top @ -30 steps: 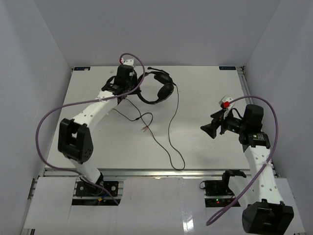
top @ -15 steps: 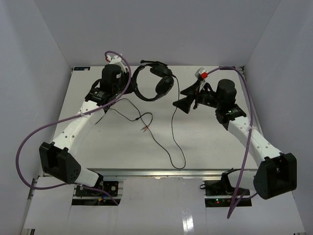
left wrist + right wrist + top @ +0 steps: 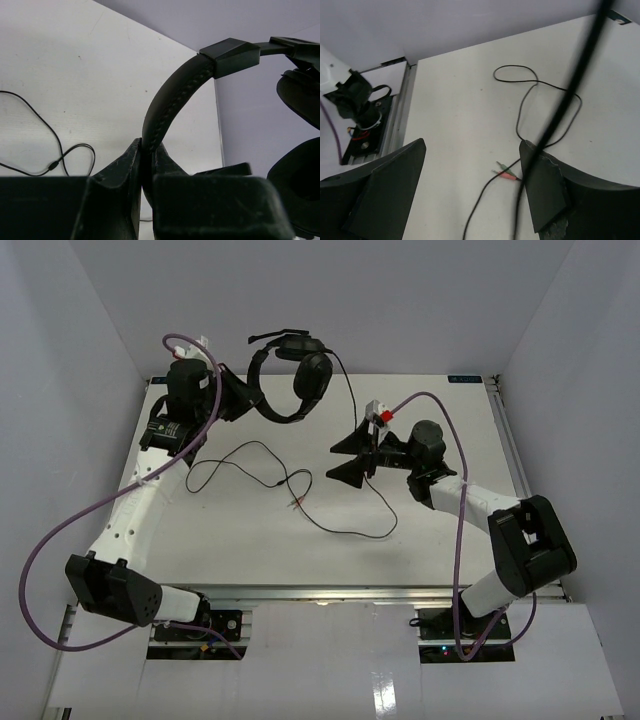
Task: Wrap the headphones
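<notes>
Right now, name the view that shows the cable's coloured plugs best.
Right wrist: the plugs lie on the table, green and pink distinct. Top external shows them only as a tiny speck; left wrist shows a cable loop, no plugs.

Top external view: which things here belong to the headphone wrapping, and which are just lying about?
Part of the job:
- headphones, lifted by the headband in the shut left end effector
- their thin cable, trailing on the table
- coloured plugs
- right end effector, open beside the hanging cable

Just there:
- purple robot cables
- the table itself
</notes>
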You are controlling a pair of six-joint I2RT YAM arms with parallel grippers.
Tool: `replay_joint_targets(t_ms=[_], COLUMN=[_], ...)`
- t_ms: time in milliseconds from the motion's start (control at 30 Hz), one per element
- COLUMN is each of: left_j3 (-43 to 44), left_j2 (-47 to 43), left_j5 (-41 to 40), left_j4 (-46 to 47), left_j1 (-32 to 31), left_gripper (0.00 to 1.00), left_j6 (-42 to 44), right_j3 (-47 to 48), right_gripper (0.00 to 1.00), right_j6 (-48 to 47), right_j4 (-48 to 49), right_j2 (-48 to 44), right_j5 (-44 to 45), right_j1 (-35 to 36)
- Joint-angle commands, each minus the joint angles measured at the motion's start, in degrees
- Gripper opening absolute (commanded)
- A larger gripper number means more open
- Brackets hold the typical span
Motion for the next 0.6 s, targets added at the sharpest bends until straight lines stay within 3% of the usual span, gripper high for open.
replay_joint_targets(t_ms=[0, 100, 167, 333, 567], left_j3=[4.45, 7.09, 9.51, 12.31, 14.82], left_j2=[-3.02, -2.24, -1.33, 0.21, 5.75], left_j5=[3.95, 2.51, 0.83, -6.92, -18.53], left_j4=[3.15, 2.89, 2.49, 3.44, 6.06], left_j1=[1.58, 2.94, 4.35, 7.27, 8.09], left_gripper=[0.00, 0.00, 0.00, 0.00, 0.00], left_j6=[-4.63, -4.46, -4.15, -4.52, -5.26], right_j3=[-3.27, -5.23, -6.51, -2.45, 3.20], right_gripper=[0.77, 0.65, 0.58, 0.42, 0.17], right_j6=[1.46, -1.22, -4.74, -31.51, -46.63], right_j4=[12.08, 10.85, 5.12, -31.24, -54.50], right_j2=[-0.12, -1.85, -4.83, -11.44, -13.77], right_j5=[-8.08, -12.25, -13.23, -8.44, 6.25], right_j1=[2.65, 5.29, 6.69, 9.69, 14.03])
